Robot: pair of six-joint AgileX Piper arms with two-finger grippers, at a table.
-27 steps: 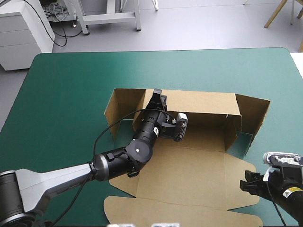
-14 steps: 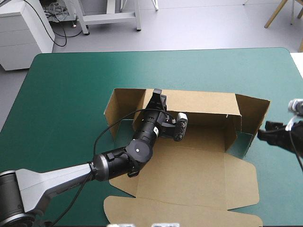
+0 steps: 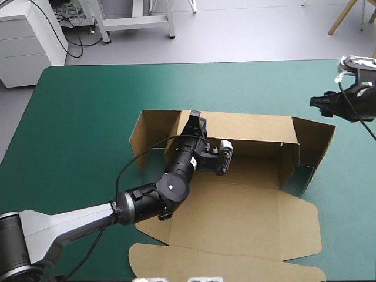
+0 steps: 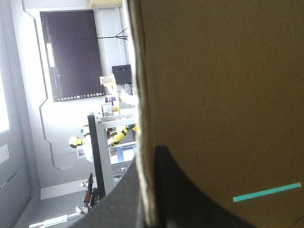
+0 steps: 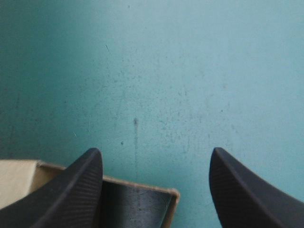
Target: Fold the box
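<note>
The box [image 3: 235, 205] lies about mid-tabletop [image 3: 88, 117], its long axis running left to right, with the back wall [image 3: 252, 126] raised and the front panels flat toward the robot. The left gripper [image 3: 195, 119] is clamped on the top edge of that wall, left of its middle, with board between its fingers. The right gripper [image 3: 318, 103] hangs empty with its fingers spread wide, over bare tabletop just past the box's far right corner. Judgement: the standing right end flap [image 3: 317, 138] lies just robot-ward of the right gripper and well apart from the left, so the next approach falls to the right arm.
</note>
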